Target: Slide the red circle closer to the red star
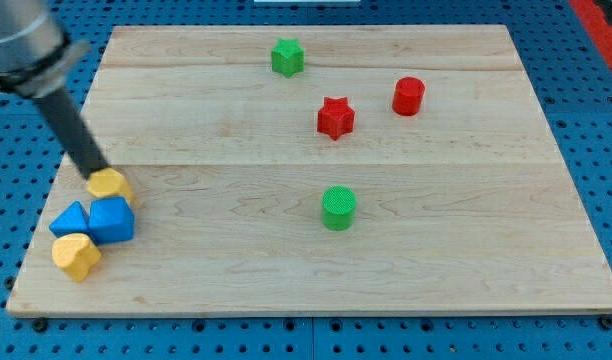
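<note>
Camera view, single frame. I see the wooden desk (pixel 456 250) on a blue pegboard (pixel 586 60). My tip (pixel 96 173) sits at the left edge of the desk, touching the far side of a yellow block (pixel 110 184), rounded, exact shape unclear. No hand on this rig: the arm ends in the dark rod only, so nothing to report as open or closed.

Red circle (pixel 408 96): far right part of the desk, upright. Red star (pixel 335 117): just left of it and slightly nearer, a small gap between them, not touching. My tip is well apart from both, across the desk.

Green star (pixel 287 57): far edge, left of the red pair. Green circle (pixel 338 208): centre of the desk, nearer than the red star.

Left cluster near my tip: blue block (pixel 113 220) just near of the yellow block, blue triangular block (pixel 70 219) touching its left side, a yellow heart-like block (pixel 76 256) nearest of the group.
</note>
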Tool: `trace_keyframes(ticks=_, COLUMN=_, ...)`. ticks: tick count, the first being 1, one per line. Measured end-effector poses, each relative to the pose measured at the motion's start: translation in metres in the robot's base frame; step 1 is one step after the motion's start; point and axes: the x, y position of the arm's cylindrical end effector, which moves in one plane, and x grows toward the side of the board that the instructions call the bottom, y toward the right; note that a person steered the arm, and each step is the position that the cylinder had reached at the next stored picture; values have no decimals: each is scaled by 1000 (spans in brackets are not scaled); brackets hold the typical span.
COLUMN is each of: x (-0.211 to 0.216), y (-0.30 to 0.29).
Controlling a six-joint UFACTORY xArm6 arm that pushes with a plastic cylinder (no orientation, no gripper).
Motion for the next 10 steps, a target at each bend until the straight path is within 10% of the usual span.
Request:
trace_keyframes(ticks=5, x=-8, y=10)
trace_keyframes(ticks=9, x=-7, y=314)
trace_keyframes(ticks=10, x=-67, y=418)
